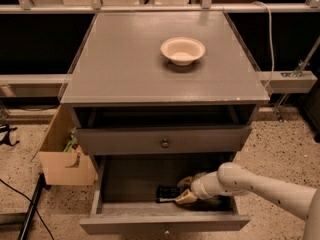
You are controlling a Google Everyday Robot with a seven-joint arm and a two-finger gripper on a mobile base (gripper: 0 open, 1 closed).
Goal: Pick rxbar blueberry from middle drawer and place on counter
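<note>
The rxbar blueberry (167,193), a dark glossy wrapper, lies flat on the floor of the open middle drawer (130,184), near its front. My gripper (184,190) reaches into the drawer from the right on its white arm (260,188). Its two tan fingers (186,199) stand apart and straddle the bar's right end. The counter (125,64) is the grey cabinet top above.
A white bowl (182,50) sits on the counter at the back right. The upper drawer with a round knob (164,143) is slightly pulled out above my arm. A cardboard box (62,156) stands on the floor at the cabinet's left.
</note>
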